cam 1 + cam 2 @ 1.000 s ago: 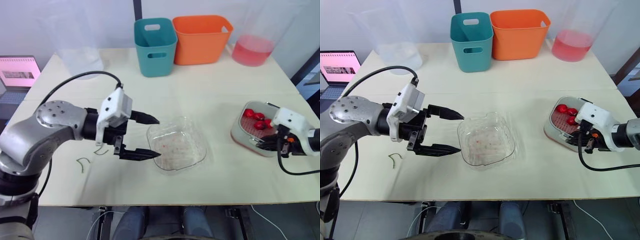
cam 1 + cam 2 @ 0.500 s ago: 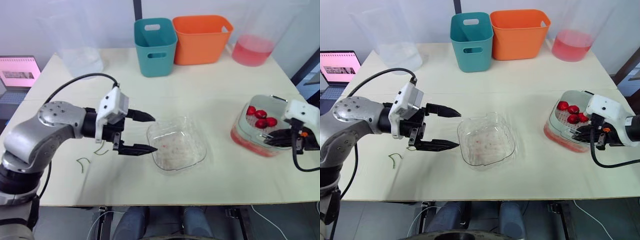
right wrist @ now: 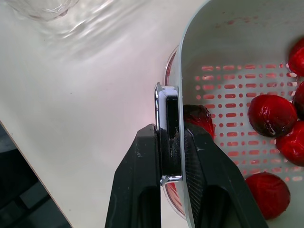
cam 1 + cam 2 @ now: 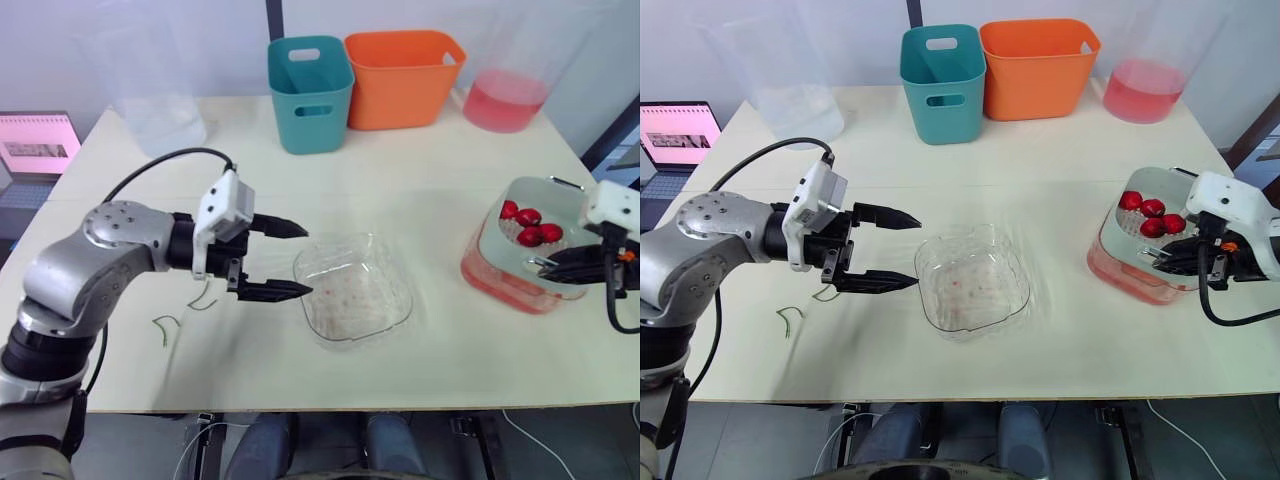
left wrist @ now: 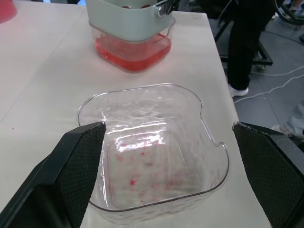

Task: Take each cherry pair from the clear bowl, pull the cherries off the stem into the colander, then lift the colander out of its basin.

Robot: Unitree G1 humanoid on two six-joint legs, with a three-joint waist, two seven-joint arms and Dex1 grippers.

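right wrist view: right gripper [image 3: 170,134] is clamped on the colander [image 3: 228,47] rim, one finger outside on the metal handle [image 3: 167,116], the other inside the wall. fingers sit tight on it, no gap. several red cherries [image 3: 270,115] lie on the slotted floor, one of them touching the inner finger.

head views: colander sits at the right edge of the table [image 4: 400,180], tilted, with its near side higher. it rides above the clear basin [image 4: 500,285], which holds red liquid. looks partly raised out of the basin, but i can't tell whether its bottom is fully clear of it. the left wrist view has the colander wall above the red liquid line.

left gripper [image 4: 307,261] hovers just beside the left edge of the clear bowl [image 4: 355,290], jaws wide apart, holding nothing, tips pointing at the bowl. not touching it as far as i can see. clear bowl is mid-table, near the front, with red specks on its floor.

two loose green stems on the table left of the bowl: one [image 4: 203,300] under the left gripper, one [image 4: 165,325] closer to the front edge.

back of table: teal bin [image 4: 310,92] and orange bin [image 4: 403,78] touching side by side, a container with pink liquid [image 4: 505,95] to their right, a clear container [image 4: 160,110] at back left. laptop [image 4: 40,145] off the table's left side.
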